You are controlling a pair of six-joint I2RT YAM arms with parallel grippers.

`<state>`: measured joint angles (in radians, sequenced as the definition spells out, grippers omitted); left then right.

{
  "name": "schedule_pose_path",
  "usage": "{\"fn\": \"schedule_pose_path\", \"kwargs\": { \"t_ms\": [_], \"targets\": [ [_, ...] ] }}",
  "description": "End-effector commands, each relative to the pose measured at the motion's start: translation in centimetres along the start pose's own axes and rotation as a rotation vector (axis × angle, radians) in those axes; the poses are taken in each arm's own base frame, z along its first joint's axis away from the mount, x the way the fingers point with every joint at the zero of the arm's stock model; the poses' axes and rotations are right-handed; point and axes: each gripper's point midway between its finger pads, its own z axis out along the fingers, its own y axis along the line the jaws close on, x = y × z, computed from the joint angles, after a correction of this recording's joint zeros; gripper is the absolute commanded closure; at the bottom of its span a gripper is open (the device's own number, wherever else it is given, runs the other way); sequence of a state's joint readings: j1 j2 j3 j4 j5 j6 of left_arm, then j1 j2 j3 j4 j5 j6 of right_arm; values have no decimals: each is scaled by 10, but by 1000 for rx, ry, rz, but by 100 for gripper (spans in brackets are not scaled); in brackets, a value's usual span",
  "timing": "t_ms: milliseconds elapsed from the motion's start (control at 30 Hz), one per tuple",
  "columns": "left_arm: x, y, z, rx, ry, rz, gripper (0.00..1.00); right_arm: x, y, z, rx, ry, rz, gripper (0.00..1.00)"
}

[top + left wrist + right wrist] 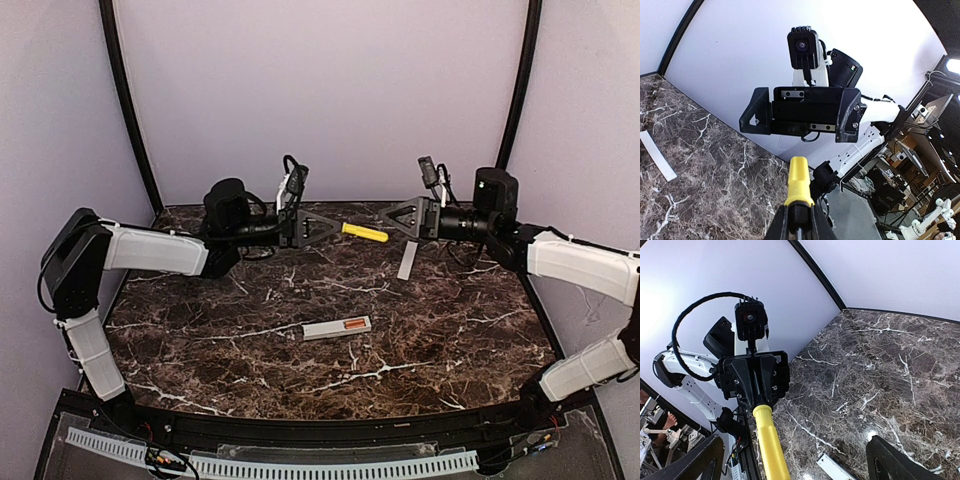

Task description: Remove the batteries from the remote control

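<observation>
The white remote control [337, 327] lies on the marble table [200, 320] near the middle, recess up, with the orange batteries [354, 324] in it. My left gripper [328, 229] is raised over the far part of the table and shut on the dark end of a yellow-handled tool [365, 233]; in the left wrist view the handle [799, 182] sticks out from the shut gripper [799, 216]. My right gripper [390, 222] faces it, open, at the handle's free end. In the right wrist view the handle [771, 445] lies between the spread fingers [897, 462].
The flat white cover strip [406, 260] lies on the table below the right gripper; it also shows in the left wrist view [657, 155]. Lilac walls with black corner posts [125, 100] close the back and sides.
</observation>
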<state>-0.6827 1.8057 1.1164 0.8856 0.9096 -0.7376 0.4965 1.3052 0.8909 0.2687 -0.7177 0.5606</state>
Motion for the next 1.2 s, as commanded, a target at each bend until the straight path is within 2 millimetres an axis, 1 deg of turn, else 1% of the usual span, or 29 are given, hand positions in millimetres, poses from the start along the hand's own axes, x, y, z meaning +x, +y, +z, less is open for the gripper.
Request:
{"fn": "schedule_pose_path", "kwargs": {
  "t_ms": [0,100,333,433,567,733,833,967,1100,1167],
  "targets": [
    [-31,-10,1,26,-98,21,100,-15,15,1,-74,-55,-19,4],
    [-35,-8,3,32,-116,13,100,-15,17,4,-95,-57,-15,7],
    [-42,-9,6,66,-146,1,100,-12,31,21,-176,-21,-27,22],
    [-43,-8,8,72,-151,-5,100,-12,34,26,-194,-17,-28,32],
    [-44,-7,9,73,-154,-3,100,-12,36,31,-206,-13,-29,40],
    [-43,-4,9,68,-153,-2,100,-13,36,34,-218,-5,-29,55],
    [-42,-3,9,67,-151,-4,100,-13,38,35,-224,-3,-31,59],
    [-41,-3,10,67,-151,-8,100,-14,38,36,-227,-2,-32,61],
    [-40,-5,11,73,-148,-4,100,-13,37,38,-233,6,-28,69],
    [-40,-6,12,75,-144,-3,100,-12,39,39,-243,12,-32,76]
  ]
}}
